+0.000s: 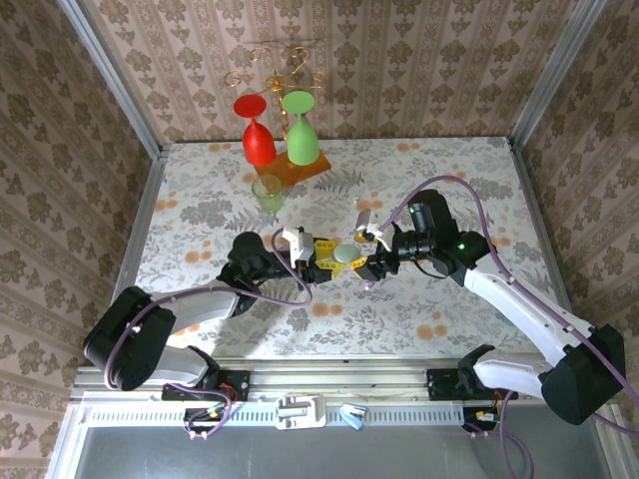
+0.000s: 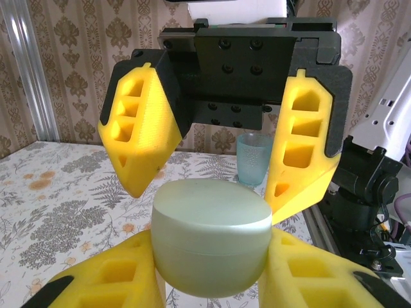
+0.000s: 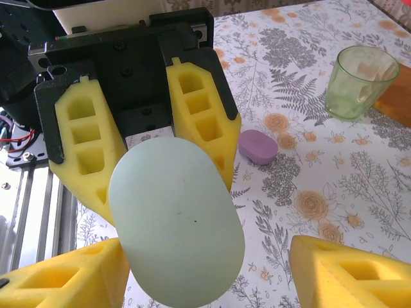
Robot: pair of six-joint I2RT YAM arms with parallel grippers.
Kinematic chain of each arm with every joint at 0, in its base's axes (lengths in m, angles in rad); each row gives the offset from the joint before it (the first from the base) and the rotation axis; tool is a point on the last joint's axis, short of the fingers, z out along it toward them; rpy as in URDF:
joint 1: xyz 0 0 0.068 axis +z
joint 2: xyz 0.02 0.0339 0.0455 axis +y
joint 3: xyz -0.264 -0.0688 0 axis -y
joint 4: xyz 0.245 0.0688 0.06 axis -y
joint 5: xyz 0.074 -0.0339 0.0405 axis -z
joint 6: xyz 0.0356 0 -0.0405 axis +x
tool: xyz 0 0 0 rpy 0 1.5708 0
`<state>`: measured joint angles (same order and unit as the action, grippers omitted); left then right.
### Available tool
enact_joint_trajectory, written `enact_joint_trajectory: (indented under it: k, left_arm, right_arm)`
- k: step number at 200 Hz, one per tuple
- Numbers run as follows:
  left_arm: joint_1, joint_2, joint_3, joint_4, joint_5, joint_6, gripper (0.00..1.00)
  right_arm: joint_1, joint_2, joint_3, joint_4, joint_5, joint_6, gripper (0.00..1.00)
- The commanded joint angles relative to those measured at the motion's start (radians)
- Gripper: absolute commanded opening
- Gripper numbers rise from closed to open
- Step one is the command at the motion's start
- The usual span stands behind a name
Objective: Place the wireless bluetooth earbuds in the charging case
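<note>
A closed mint oval charging case is held off the table by my left gripper, which is shut on its two sides. My right gripper faces it from the right with its jaws open; its yellow fingers hang spread above the case. In the right wrist view the mint case stands between my wide-apart fingertips, with a clear gap on the right side. A closed purple oval case lies on the table behind it. The two small earbuds are out of view.
A green plastic cup stands behind the grippers. Further back, a red goblet and a green goblet hang upside down from a gold wire rack above an orange board. Patterned walls close in the table.
</note>
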<state>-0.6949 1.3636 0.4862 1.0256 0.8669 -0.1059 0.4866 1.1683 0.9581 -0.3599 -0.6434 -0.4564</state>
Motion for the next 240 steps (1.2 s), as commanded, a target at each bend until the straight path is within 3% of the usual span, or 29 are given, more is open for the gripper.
enact_joint_trajectory:
  k: [1, 183, 220, 240]
  left_arm:
    - [0.004, -0.027, -0.016, 0.019, 0.035, -0.009, 0.22]
    - [0.009, -0.03, -0.023, 0.028, 0.052, -0.012, 0.22]
    - [0.011, -0.029, -0.024, 0.029, 0.05, -0.012, 0.22]
    - [0.013, -0.026, -0.022, 0.031, 0.049, -0.013, 0.22]
  right_arm:
    - [-0.013, -0.025, -0.014, 0.045, 0.032, 0.027, 0.67]
    - [-0.036, -0.051, -0.04, 0.166, 0.119, 0.125, 0.68]
    - [-0.037, -0.049, -0.038, 0.156, 0.076, 0.11, 0.7]
    - [-0.037, -0.039, -0.023, 0.098, -0.016, 0.072, 0.64]
